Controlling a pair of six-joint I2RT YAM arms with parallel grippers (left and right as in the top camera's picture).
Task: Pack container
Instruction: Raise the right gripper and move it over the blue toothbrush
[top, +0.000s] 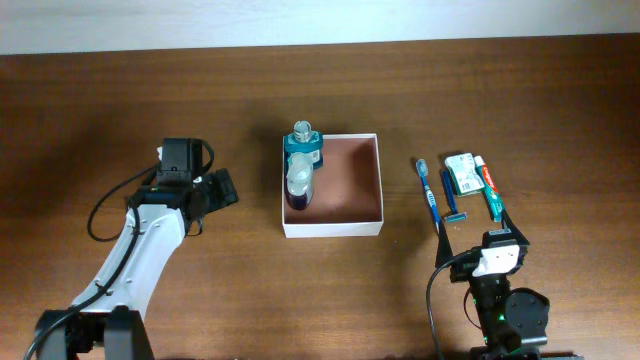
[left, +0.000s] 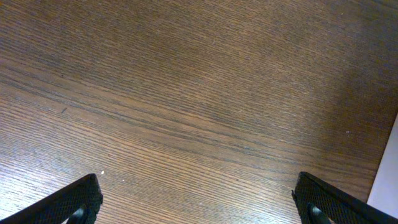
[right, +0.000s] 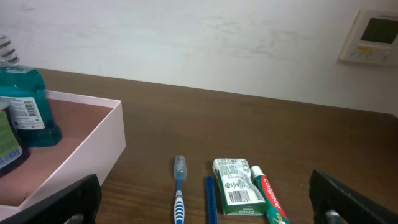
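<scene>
**Both grippers gape empty, with the container between them**

The black, ribbed fingers (left: 71, 200) of the left gripper (left: 199, 202) fill the lower corners of its wrist view. They are set wide apart, with nothing between them but the dark brown wooden table (left: 186, 93). The right gripper (right: 208, 198) is also spread wide and holds nothing. It sits well above the near right part of the table, facing a row of toiletries.

The square, shallow, white-walled container (top: 333, 229) with a reddish-brown inside sits at the middle of the table. It is to the right of the left gripper, near but not touching. From the right gripper it is ahead and to the left, well apart.

Two bottles are against the container's left wall. A teal mouthwash bottle (top: 303, 147) is at the far corner and looks upright from the right wrist. A clear bottle of dark purple liquid (top: 299, 188) is just nearer.

On the bare wood to the right of the container, four things lie side by side just ahead of the right gripper: a blue toothbrush (top: 427, 190), a blue razor (top: 451, 198), a green-and-white packet (top: 461, 173) and a green-and-red toothpaste tube (top: 487, 185).
</scene>
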